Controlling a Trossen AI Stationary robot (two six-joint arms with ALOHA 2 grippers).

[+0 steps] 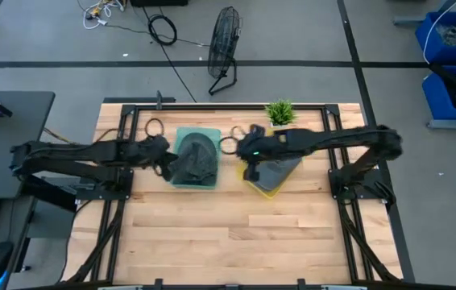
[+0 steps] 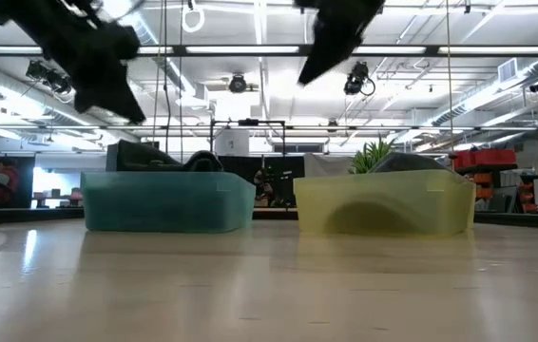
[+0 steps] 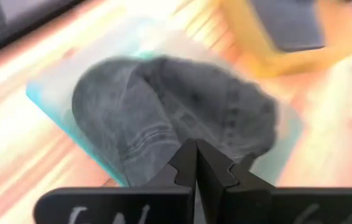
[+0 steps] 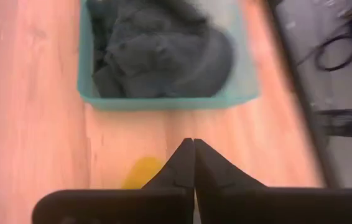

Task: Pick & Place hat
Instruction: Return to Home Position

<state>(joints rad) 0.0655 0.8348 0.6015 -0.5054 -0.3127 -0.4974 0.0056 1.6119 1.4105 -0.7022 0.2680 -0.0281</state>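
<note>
Though neither grips anything, both hands are clenched. The left hand (image 3: 195, 152) has its two dark fingers pressed tip to tip and hangs in the air over the left side of the blue basket (image 1: 181, 137), clear of what lies inside. The right hand (image 4: 193, 149) is drawn shut in the same way, its fingers meeting in a point. It hangs over the gap between the blue basket and the yellow basket (image 1: 260, 190), close to the yellow one's left edge. The two arms reach in from opposite sides of the desk (image 1: 236, 234), and from desk height both hands are well above the basket rims.

A black cap lies inside the blue basket. The cap's faded dark fabric fills most of it and rises a little above the rim.

Just to the right, apart from the blue basket and turned at an angle to it, stands the yellow basket. A dark grey item (image 1: 280, 167) lies in it and shows above its rim; what it is cannot be told. A small green plant (image 1: 280, 111) stands at the far edge of the desk, behind the yellow basket. Farther off, a fan (image 1: 226, 36) stands on the floor.
</note>
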